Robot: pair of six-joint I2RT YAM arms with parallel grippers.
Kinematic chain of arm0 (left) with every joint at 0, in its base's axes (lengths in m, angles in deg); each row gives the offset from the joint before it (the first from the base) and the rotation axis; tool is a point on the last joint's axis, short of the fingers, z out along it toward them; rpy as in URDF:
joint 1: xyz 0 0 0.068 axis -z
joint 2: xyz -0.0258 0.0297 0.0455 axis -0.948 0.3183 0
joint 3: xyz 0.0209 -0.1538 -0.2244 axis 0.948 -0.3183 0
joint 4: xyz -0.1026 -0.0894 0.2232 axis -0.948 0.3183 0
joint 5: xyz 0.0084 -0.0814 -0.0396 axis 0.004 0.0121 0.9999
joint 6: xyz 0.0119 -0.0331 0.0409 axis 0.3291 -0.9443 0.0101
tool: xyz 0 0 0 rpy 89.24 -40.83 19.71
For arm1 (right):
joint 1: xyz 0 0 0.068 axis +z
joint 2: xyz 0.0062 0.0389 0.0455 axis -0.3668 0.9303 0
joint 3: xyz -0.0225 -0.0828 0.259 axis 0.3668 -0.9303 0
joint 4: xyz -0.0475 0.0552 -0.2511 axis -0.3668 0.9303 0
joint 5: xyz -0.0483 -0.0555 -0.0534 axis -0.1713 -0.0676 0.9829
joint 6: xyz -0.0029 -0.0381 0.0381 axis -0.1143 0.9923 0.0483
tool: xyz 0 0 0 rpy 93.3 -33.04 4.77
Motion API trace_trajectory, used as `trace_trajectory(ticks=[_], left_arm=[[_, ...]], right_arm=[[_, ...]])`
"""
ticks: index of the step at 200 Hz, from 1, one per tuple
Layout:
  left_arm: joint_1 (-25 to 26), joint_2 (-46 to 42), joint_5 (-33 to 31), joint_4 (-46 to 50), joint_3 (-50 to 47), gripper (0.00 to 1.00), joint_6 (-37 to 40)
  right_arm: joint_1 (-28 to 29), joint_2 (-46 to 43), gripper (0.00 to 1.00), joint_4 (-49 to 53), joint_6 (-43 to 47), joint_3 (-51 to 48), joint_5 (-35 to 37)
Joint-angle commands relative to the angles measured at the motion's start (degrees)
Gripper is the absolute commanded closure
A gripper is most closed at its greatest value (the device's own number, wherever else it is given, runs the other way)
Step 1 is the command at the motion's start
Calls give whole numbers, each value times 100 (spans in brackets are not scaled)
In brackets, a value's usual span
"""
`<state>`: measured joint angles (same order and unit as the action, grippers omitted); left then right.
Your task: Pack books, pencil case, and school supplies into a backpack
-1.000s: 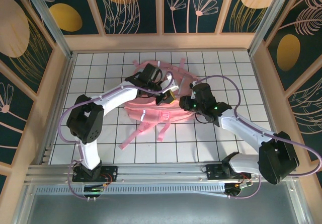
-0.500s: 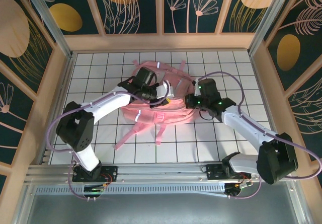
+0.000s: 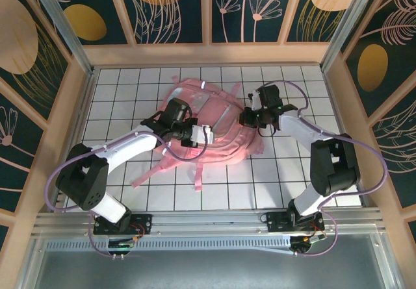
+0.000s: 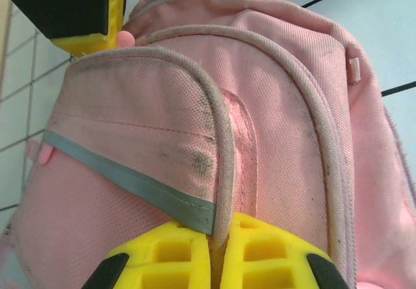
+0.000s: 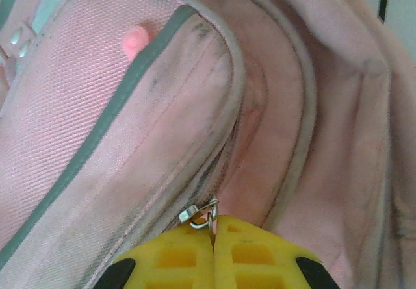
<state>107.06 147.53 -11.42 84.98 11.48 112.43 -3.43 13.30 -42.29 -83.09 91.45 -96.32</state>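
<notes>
Left side: left arm (image 3: 130, 147) reaches toward the middle of the surface (image 3: 117, 81). The left jaws are clenched. In the left wrist view their yellow fingertips (image 4: 162, 266) pinch the piped seam (image 4: 221, 146) of a pocket flap, just beside the grey reflective strip (image 4: 130, 182).

Middle: the backpack (image 3: 218, 123) lies flat in the far half of the surface, about midway between the side edges. Its straps (image 3: 162, 165) trail toward the near edge. We judge it soft, light and floppy: woven cloth that buckles rather than slides, so a pull on one point drags the whole bag. The piping, zip pulls and straps are the firm places to hold, and the panels would only bunch.

Contents: the seams we see lie closed, so we cannot tell what is inside. The clear front pockets (image 3: 209, 102) read as pale panels, too small to judge.

Right side: right arm (image 3: 299, 130) comes in from the right edge. The right jaws are clenched too, fingertips (image 5: 175, 263) meeting at a small metal zip pull (image 5: 203, 216), apparently nipping its ring. With the seam anchored opposite, the zip should run rather than drag the bag.
</notes>
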Motion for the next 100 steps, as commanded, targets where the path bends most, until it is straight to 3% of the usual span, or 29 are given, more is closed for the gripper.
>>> trace_trajectory(ticks=[1,28,53,78,100], left_arm=[[-153,-291,-294,642,-485,100,679],[-412,-299,-626,500,-526,100,893],[-986,-31,-66,325,-192,100,675],[-1109,401,-395,12,416,100,739],[-1109,681,-820,-810,577,99,185]], right_arm=[[-500,151,100,-49,309,396,1501],[-573,241,100,-18,222,411,1337],[-356,-250,100,50,75,7,1282],[215,-824,100,200,-94,-378,1164],[892,-976,100,178,-378,-448,798]])
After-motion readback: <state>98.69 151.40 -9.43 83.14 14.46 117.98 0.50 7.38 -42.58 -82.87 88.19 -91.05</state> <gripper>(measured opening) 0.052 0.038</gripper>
